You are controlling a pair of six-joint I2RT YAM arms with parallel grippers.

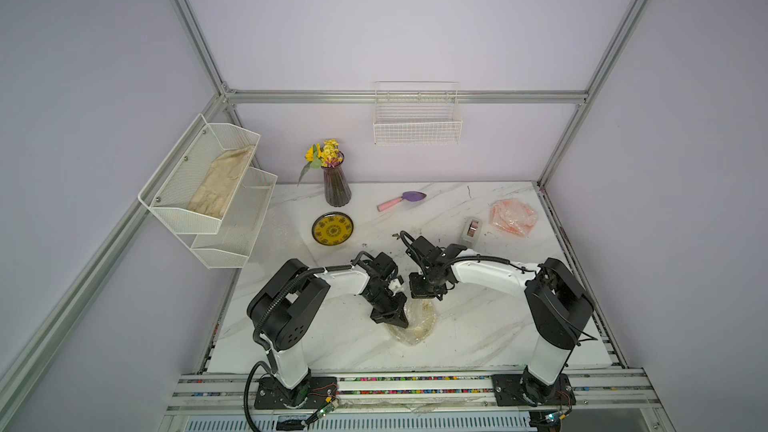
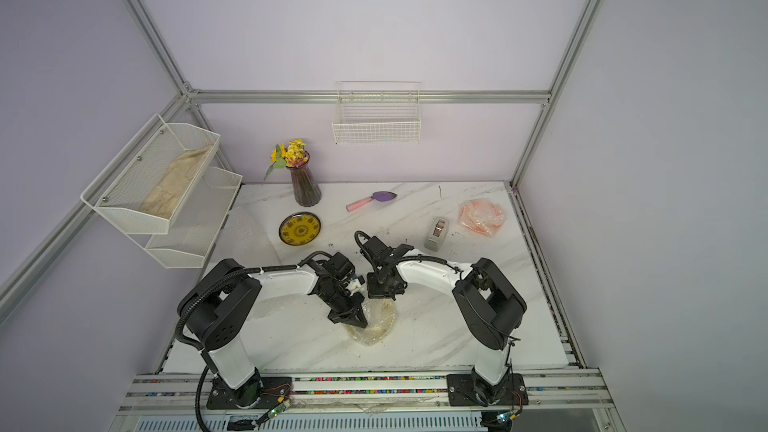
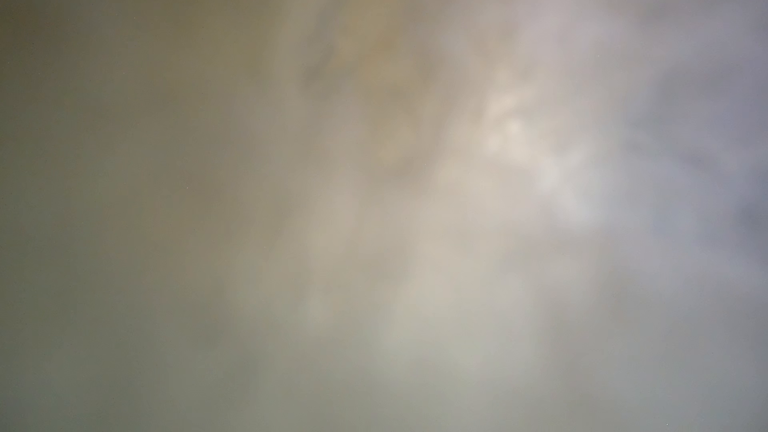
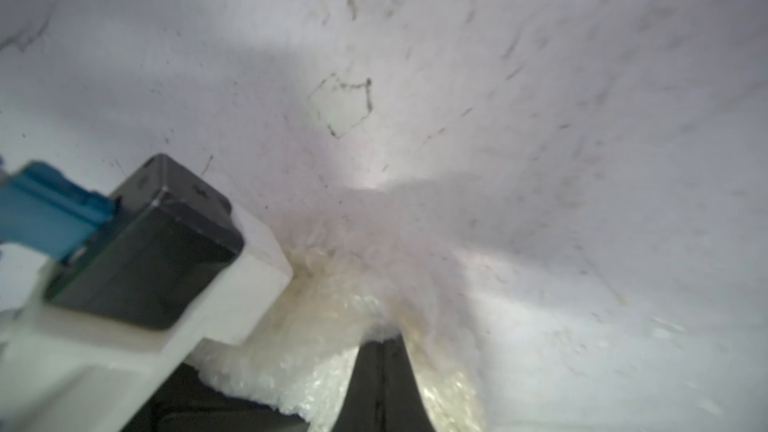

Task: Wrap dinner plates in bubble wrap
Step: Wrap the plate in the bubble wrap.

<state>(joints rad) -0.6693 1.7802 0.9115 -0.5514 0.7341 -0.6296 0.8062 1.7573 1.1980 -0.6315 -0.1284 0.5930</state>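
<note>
A cream dinner plate, bundled in crinkly bubble wrap [image 1: 417, 326] [image 2: 376, 323], lies at the table's front middle. My left gripper [image 1: 401, 322] [image 2: 360, 321] leans down onto the bundle's left side, shut on the wrap. Blurred wrap fills the left wrist view. My right gripper [image 4: 382, 342] points down at the bundle's far edge, shut on a bunched fold of bubble wrap [image 4: 332, 297]. The yellow patterned plate [image 1: 333, 229] [image 2: 299, 228] lies bare at the back left. An orange plate in wrap [image 1: 513, 216] [image 2: 481, 216] sits at the back right.
A flat bubble wrap sheet [image 1: 282, 238] lies by the left edge. A grey tape dispenser [image 1: 471, 231], a pink-handled trowel [image 1: 401, 200] and a flower vase [image 1: 336, 184] stand behind the arms. Mesh shelves [image 1: 232, 238] holding beige cloth [image 1: 220, 184] overhang the left side.
</note>
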